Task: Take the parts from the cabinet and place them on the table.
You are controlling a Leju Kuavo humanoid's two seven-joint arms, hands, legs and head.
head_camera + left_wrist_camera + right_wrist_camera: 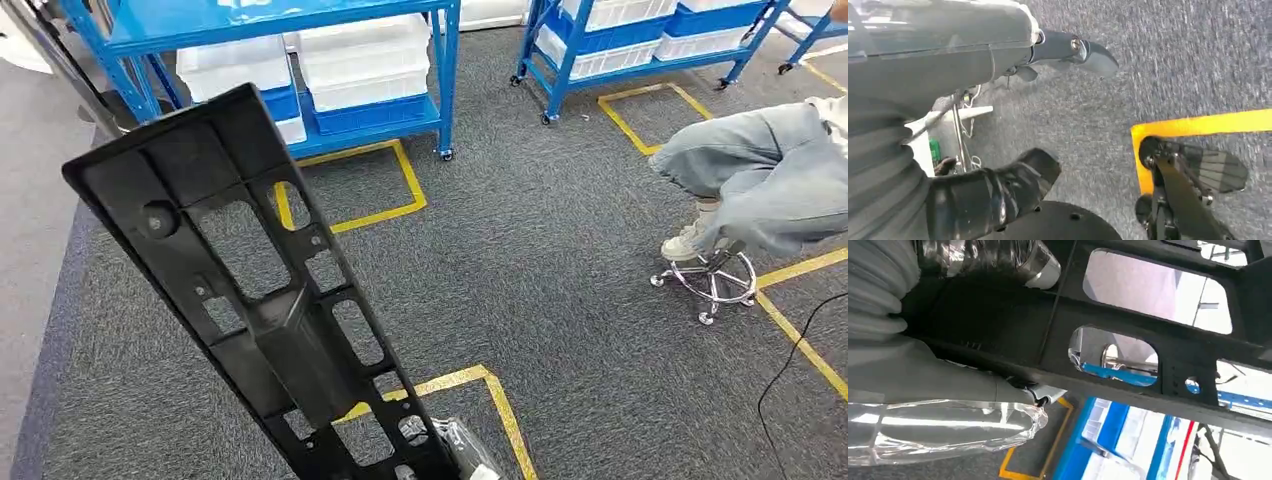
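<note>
Head view: nearest to us, the long black plastic frame part with rectangular cut-outs rises tilted from the bottom edge, its wide end up and to the left. At its lower end we see the right hand, wrapped in clear film. From the right wrist camera, that right hand grasps the black part, thumb on one face and fingers on the other. Our left hand hangs over the grey carpet floor with nothing in it, thumb and fingers apart, near a strip of yellow floor tape. Beyond the part we see more yellow tape squares on the carpet, then a seated person on a chrome wheeled stool to the right. Farthest away stand blue metal shelf carts carrying white plastic bins.
</note>
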